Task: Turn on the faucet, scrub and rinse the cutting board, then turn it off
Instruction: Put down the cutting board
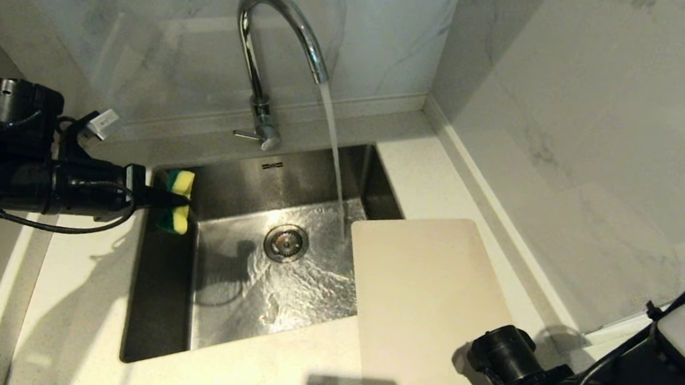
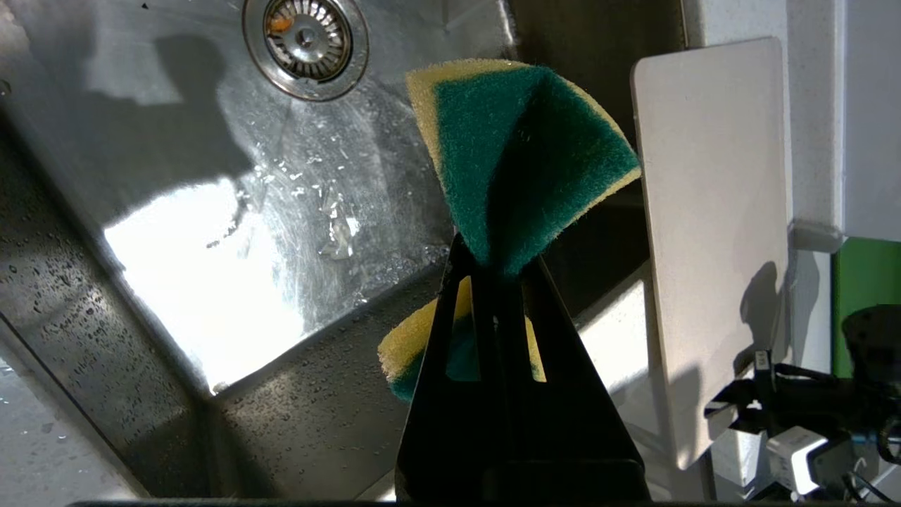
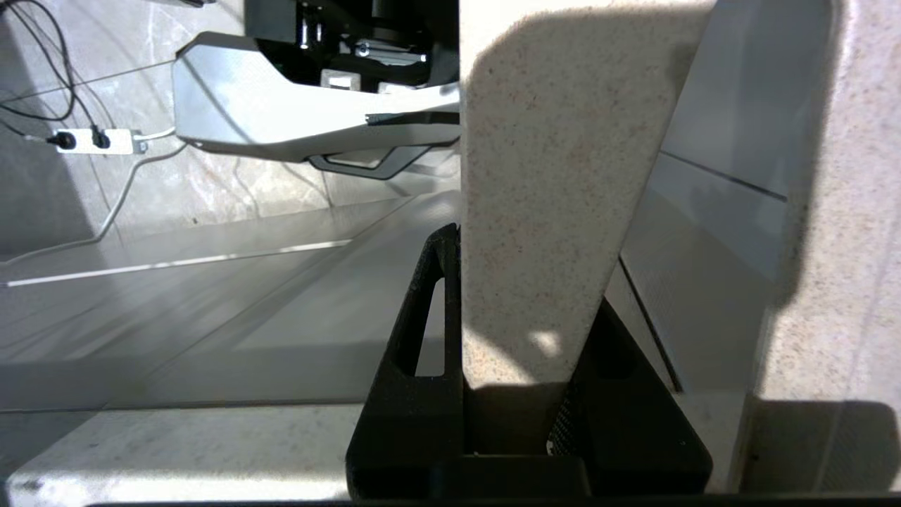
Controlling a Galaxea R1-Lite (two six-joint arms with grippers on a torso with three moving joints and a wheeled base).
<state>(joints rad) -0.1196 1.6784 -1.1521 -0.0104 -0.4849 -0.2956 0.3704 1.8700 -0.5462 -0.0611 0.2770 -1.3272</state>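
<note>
Holding a yellow-and-green sponge [image 1: 175, 201] pinched tight and folded, left gripper [image 1: 177, 200] over the far-left rim of the sink [image 1: 159, 300], level with the counter. Running already: faucet [image 1: 271, 56] at the far centre, stream falling into the basin just beside the far-left corner of the cutting board [image 1: 425, 311]. Lying to the right of the sponge, well apart across the basin, long axis running near to far, left edge overhanging the sink. Clamped on the board's near end, edge seated between the fingers, right gripper [image 3: 514, 338] at the near right. Judged: left arm alone with the scrubber, so a reach rightward across the basin, or a shift of the board leftward. Small stamped mark on the sink's far wall, too small to read; no other writing legible.
</note>
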